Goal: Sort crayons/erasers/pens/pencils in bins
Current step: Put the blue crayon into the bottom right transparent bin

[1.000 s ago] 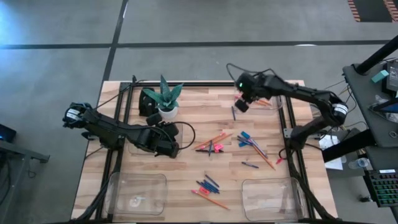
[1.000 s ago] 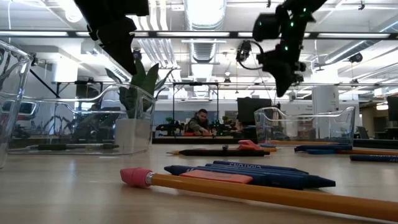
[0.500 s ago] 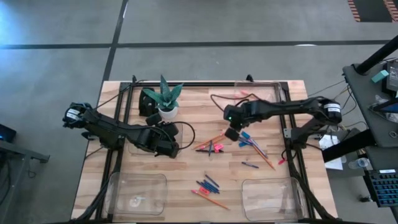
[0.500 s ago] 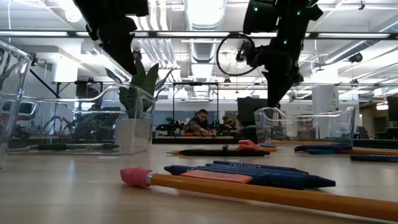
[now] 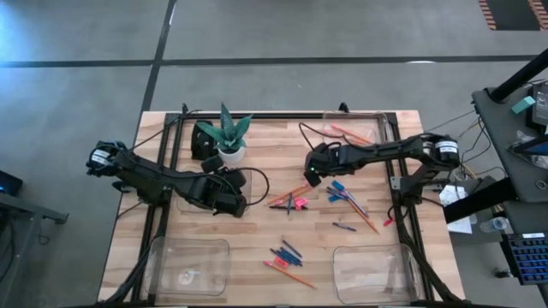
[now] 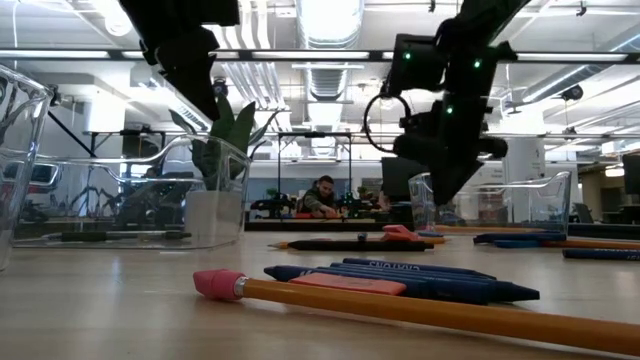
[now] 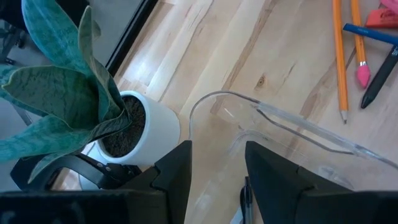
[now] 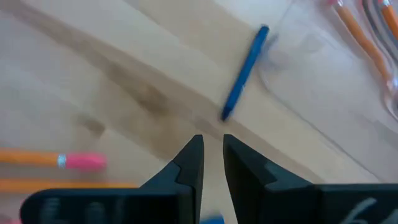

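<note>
High view: the right gripper (image 5: 314, 175) hangs over the middle of the desk (image 5: 282, 231), just beyond a scatter of pencils (image 5: 297, 190) and blue sticks. The left gripper (image 5: 229, 202) waits over the far left bin (image 5: 190, 203), beside the potted plant (image 5: 228, 137). Two more bins (image 5: 187, 265) sit at the near edge, a fourth at far right.

Low view: a pencil (image 6: 400, 308) with a pink tip lies nearest.

Left wrist view: its fingers (image 7: 175, 171) stand apart, holding nothing, above the bin's rim (image 7: 273, 118).

Right wrist view: its fingers (image 8: 189, 163) are nearly closed and empty, near a blue stick (image 8: 244, 71).
</note>
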